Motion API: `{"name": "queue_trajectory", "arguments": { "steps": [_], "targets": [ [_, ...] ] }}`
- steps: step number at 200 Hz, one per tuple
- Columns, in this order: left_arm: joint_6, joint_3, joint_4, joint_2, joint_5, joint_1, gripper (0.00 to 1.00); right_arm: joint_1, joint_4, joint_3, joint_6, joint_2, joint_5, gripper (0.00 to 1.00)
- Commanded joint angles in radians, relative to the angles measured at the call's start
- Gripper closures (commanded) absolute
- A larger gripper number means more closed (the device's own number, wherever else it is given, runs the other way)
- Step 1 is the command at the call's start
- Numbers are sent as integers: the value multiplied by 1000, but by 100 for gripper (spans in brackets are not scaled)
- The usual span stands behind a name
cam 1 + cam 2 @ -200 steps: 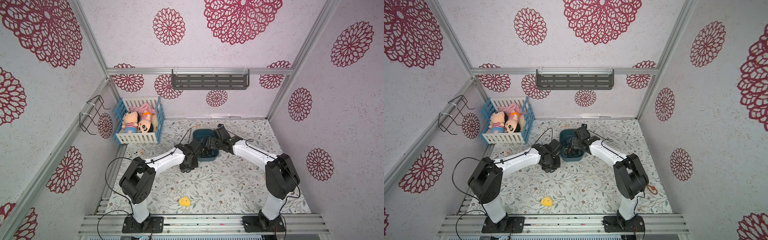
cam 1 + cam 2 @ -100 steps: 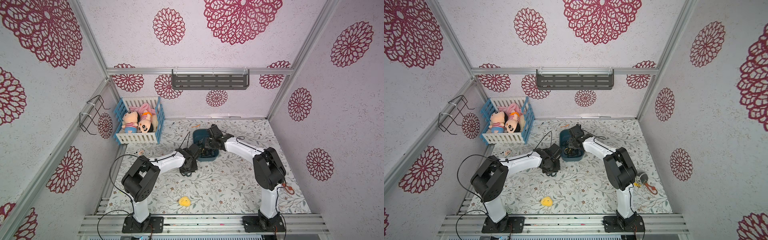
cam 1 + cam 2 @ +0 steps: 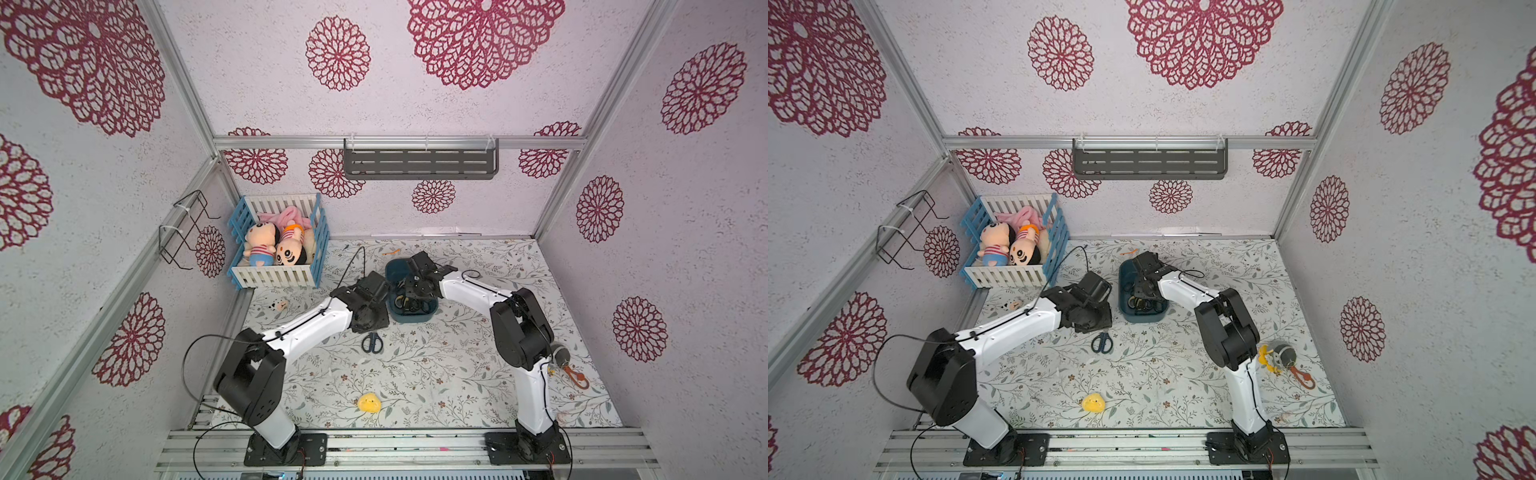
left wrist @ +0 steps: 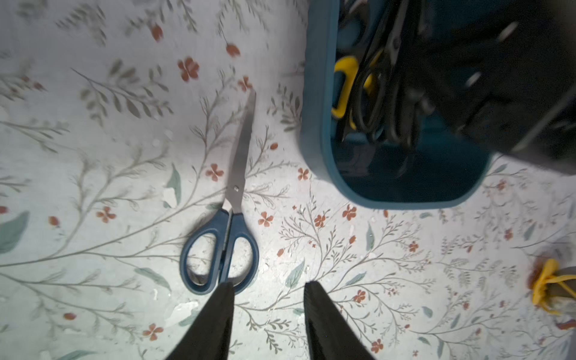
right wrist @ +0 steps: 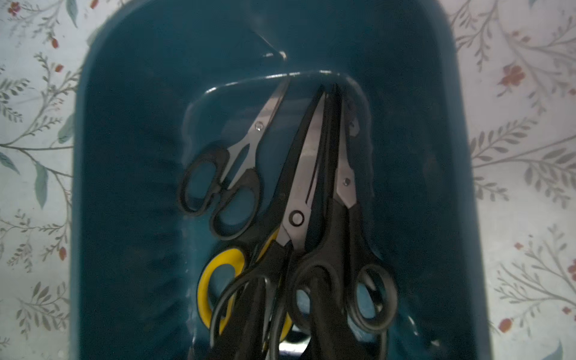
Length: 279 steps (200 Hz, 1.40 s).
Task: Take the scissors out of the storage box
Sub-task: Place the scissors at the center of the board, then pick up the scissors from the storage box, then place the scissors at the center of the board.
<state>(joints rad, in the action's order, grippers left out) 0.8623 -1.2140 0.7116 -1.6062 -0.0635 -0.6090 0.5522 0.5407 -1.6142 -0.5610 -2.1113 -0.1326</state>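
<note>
The dark teal storage box (image 3: 411, 318) (image 3: 1142, 318) stands mid-table. Several scissors lie in it: a small black-handled pair (image 5: 224, 187), a yellow-and-black pair (image 5: 207, 280) and larger black-handled pairs (image 5: 299, 202). My right gripper (image 5: 288, 299) (image 3: 415, 291) reaches down into the box, its dark fingers either side of a black loop handle; whether they press on it does not show. One blue-handled pair of scissors (image 4: 232, 199) (image 3: 372, 343) (image 3: 1101, 343) lies flat on the cloth beside the box (image 4: 314, 124). My left gripper (image 4: 266, 285) hovers over its handle end, open and holding nothing.
A blue-and-white slatted crate (image 3: 276, 278) with dolls stands at the back left. A yellow toy (image 3: 369, 403) lies near the front, a small toy (image 3: 279, 304) by the crate, and a grey ball with yellow and orange parts (image 3: 1283, 355) behind the right arm.
My left gripper has opened and let the blue-handled scissors lie on the cloth. The right arm swung in over the box and its jaws have narrowed among the handles.
</note>
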Motion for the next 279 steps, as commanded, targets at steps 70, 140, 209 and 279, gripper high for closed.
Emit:
{"name": "queue_trajectory", "arguments": {
  "steps": [70, 140, 209, 279],
  "targets": [
    [-78, -7, 81, 72, -30, 118, 63, 5, 1, -61, -25, -81, -9, 81],
    [-101, -39, 84, 47, -23, 141, 64, 9, 0, -52, -7, -46, -21, 100],
    [-114, -146, 77, -41, -9, 158, 63, 123, 126, -144, 28, 140, -95, 100],
    [-121, -283, 90, -184, 82, 190, 61, 372, 162, 144, -196, 387, -66, 100]
  ]
}}
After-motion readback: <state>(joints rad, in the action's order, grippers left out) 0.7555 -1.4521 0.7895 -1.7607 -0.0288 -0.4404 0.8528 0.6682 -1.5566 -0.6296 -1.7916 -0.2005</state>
